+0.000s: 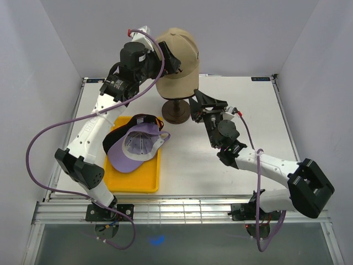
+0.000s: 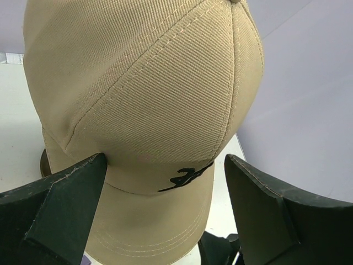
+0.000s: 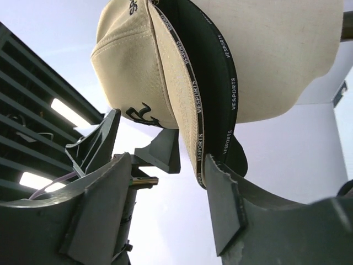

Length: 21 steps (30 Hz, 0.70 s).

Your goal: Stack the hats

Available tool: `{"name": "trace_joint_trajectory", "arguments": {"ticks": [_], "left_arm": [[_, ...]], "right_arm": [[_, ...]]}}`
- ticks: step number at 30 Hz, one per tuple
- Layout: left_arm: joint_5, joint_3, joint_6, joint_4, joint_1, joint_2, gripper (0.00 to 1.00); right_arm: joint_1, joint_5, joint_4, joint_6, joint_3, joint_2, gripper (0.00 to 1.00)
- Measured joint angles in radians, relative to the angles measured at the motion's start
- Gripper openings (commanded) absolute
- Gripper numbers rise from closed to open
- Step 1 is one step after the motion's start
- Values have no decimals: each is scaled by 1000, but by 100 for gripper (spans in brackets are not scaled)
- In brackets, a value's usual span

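A tan cap point(image 1: 179, 52) sits on the cream mannequin head, and it fills the left wrist view point(image 2: 143, 83). From below, a black lining point(image 3: 212, 72) shows inside the tan cap point(image 3: 132, 61) on the head point(image 3: 276, 49). My left gripper point(image 1: 169, 62) is open with its jaws on either side of the tan cap's front, by the brim point(image 2: 165, 182). My right gripper point(image 1: 203, 106) is open just below the cap's brim point(image 3: 165, 182), with its right finger point(image 3: 223, 199) close to the brim edge. A lavender cap point(image 1: 135, 146) lies upside down on a black cap point(image 1: 144, 119) in the yellow tray.
The mannequin's dark stand point(image 1: 177, 110) is at the table's middle back, just left of my right gripper. The yellow tray point(image 1: 132, 179) lies at front left beside my left arm. White walls enclose the table on three sides.
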Motion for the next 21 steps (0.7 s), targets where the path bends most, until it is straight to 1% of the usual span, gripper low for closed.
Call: {"name": "trace_joint_trajectory", "arguments": {"ticks": [4, 5, 8, 14, 15, 21], "left_arm": [[2, -6, 0, 5, 0, -3, 98], [3, -9, 0, 6, 0, -5, 98], [4, -16, 0, 10, 0, -11, 98], [13, -38, -5, 14, 0, -39, 98], [21, -45, -6, 17, 0, -47, 98], [60, -87, -6, 17, 0, -104, 98]], "right_arm": [[0, -10, -106, -11, 23, -50, 68], [0, -13, -128, -14, 24, -64, 71], [0, -14, -209, -22, 25, -111, 75], [0, -22, -388, -45, 60, -158, 76], [0, -23, -413, -53, 62, -164, 78], [-12, -33, -560, -117, 64, -225, 77]]}}
